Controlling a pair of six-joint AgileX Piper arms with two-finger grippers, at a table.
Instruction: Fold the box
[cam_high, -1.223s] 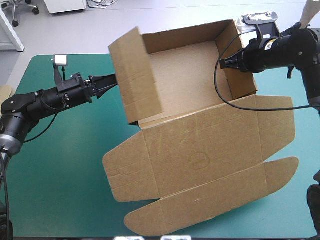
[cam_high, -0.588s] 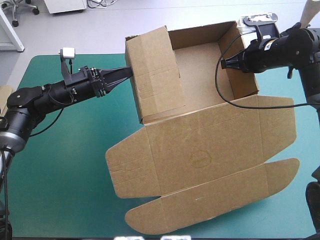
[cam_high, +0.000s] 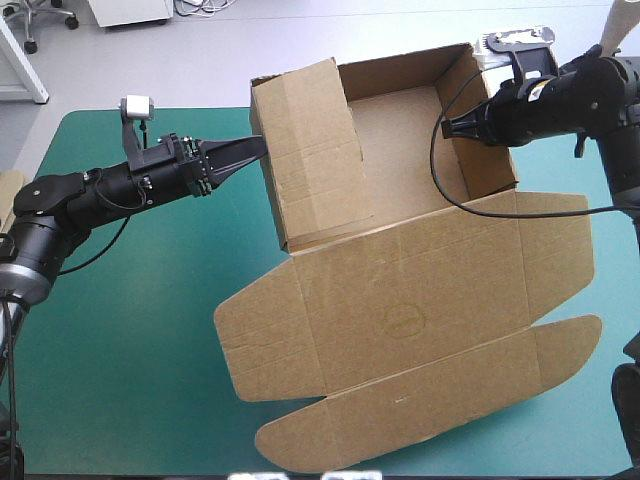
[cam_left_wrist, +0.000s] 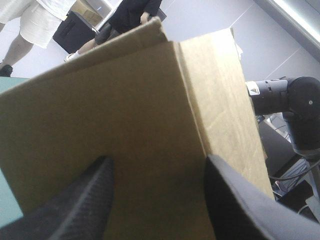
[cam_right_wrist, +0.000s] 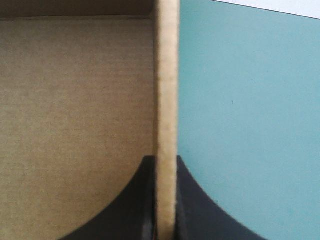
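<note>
The box (cam_high: 400, 300), a cut sheet of brown board, lies on the teal-green table (cam_high: 120, 380) and fills the centre and right of the high view. Nearest, along the bottom of the frame, a long flap (cam_high: 420, 405) with rounded ends lies flat. Just behind it the wide lid panel (cam_high: 420, 270) also lies flat, with a side flap spread out at each end.

Farther back, in the upper centre of the frame, the tray (cam_high: 400, 140) stands open with its walls raised. The tall left wall (cam_high: 310, 160) leans a little, and its top reaches past the table's far edge in the picture.

The left pincer (cam_high: 250, 150) comes in from the left of the frame, and its tip meets the outer face of that left wall. In the left wrist view its black fingers (cam_left_wrist: 85, 195) stand apart, spread wide, with nothing between them. The brown wall fills the space just ahead of them.

The right pincer (cam_high: 447, 127) reaches in from the upper right of the frame and is clamped on the top edge of the right wall (cam_high: 490, 160). In the right wrist view its fingers are nearly together. The thin edge of board is pinched between them, with the tray's inside on one side and the table cover on the other.

At the far left edge of the table, a sliver of more board (cam_high: 10, 185) shows.
</note>
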